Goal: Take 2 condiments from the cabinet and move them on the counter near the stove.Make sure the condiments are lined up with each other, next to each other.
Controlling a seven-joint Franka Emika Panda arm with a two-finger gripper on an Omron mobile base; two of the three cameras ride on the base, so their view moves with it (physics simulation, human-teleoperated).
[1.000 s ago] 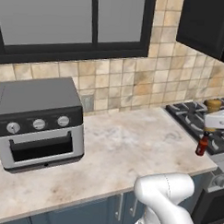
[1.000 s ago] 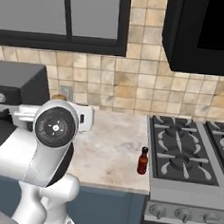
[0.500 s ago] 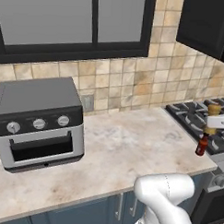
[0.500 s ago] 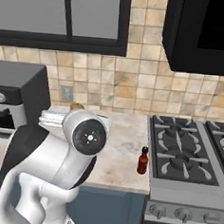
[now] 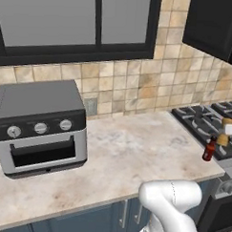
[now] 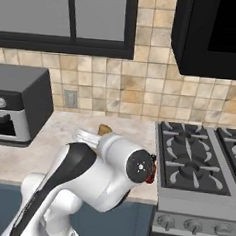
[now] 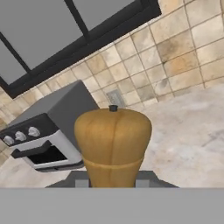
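Left base view: no writing can be read on the red hot-sauce bottle (image 5: 209, 149), which stands upright at the right edge of the frame, on the desk (image 5: 130, 157) just beside the stove (image 5: 203, 122); its label is too small to make out. Just right of and above it sits the tan-orange bottle (image 5: 224, 138), held in my gripper (image 5: 227, 132), close to the red one.

Hand view: the tan-orange bottle (image 7: 113, 142) stands at centre frame, rounded top up, unmarked. My gripper (image 7: 112, 183) is clamped tight around its middle, one fingertip showing on each side. Behind, at centre left, is the toaster oven (image 7: 48, 131) with three knobs.

Right base view: my arm (image 6: 93, 175) bends across the lower centre, its forearm reaching toward the stove (image 6: 196, 169). The dark cabinet (image 6: 217, 32) hangs at upper right.
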